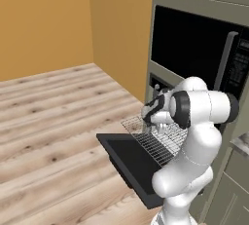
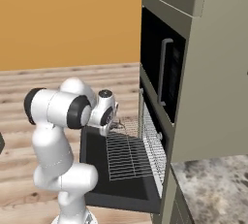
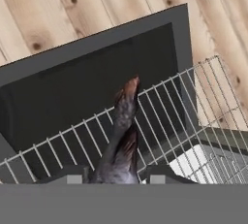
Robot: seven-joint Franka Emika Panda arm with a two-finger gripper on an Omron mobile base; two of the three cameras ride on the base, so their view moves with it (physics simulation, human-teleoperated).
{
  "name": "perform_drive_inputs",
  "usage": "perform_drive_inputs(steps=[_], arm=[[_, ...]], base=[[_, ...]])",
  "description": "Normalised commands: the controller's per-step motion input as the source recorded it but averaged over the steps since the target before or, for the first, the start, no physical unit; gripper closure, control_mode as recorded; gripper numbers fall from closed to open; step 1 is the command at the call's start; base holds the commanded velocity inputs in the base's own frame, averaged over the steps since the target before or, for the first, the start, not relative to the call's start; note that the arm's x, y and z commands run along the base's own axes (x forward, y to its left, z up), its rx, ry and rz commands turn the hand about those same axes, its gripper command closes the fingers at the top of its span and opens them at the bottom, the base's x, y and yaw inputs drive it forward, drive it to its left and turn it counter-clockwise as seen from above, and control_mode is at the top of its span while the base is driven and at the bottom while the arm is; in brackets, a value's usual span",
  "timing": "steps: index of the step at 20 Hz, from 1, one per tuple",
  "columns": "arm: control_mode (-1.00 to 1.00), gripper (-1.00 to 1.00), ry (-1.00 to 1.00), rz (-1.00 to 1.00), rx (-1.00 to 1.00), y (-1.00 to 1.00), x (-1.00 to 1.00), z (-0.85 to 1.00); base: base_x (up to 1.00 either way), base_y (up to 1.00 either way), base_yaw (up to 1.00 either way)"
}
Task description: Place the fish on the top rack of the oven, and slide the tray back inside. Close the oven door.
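Fish (image 3: 121, 136) cut off at lower end by grey band in hand view; head end hidden, contact with fingertips (image 3: 72, 173) not determinable. Fish not discernible in base views, concealed behind wrist.

Gripper (image 1: 154, 121) largely masked by arm's own joints in left base view; jaw state unreadable there.

Top rack (image 2: 127, 155) near edge partly covered by arm (image 1: 194, 136) in left base view.

Oven door (image 3: 72, 92) cropped at left edge of hand view.

Oven (image 2: 160, 136) cavity interior light, rack wires visible in it.

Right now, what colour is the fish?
The fish is dark grey-brown, with a reddish tail tip; the hand view shows it best.
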Motion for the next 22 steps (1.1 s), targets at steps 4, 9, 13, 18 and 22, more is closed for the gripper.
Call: perform_drive_inputs(steps=[4, 9, 13, 18, 22], arm=[[-1.0, 1.0, 0.0, 0.0, 0.0, -0.09, 0.39, -0.65], [-1.0, 1.0, 0.02, 0.0, 0.0, -0.27, 0.46, -0.46], [-1.0, 1.0, 0.04, 0.0, 0.0, -0.23, 0.51, -0.46], [-1.0, 1.0, 0.0, 0.0, 0.0, -0.07, 0.58, -0.52], [-1.0, 1.0, 0.0, 0.0, 0.0, 0.0, 0.64, -0.5]], base=[[0.0, 0.0, 0.0], [0.0, 0.0, 0.0], [0.0, 0.0, 0.0], [0.0, 0.0, 0.0], [0.0, 0.0, 0.0]])
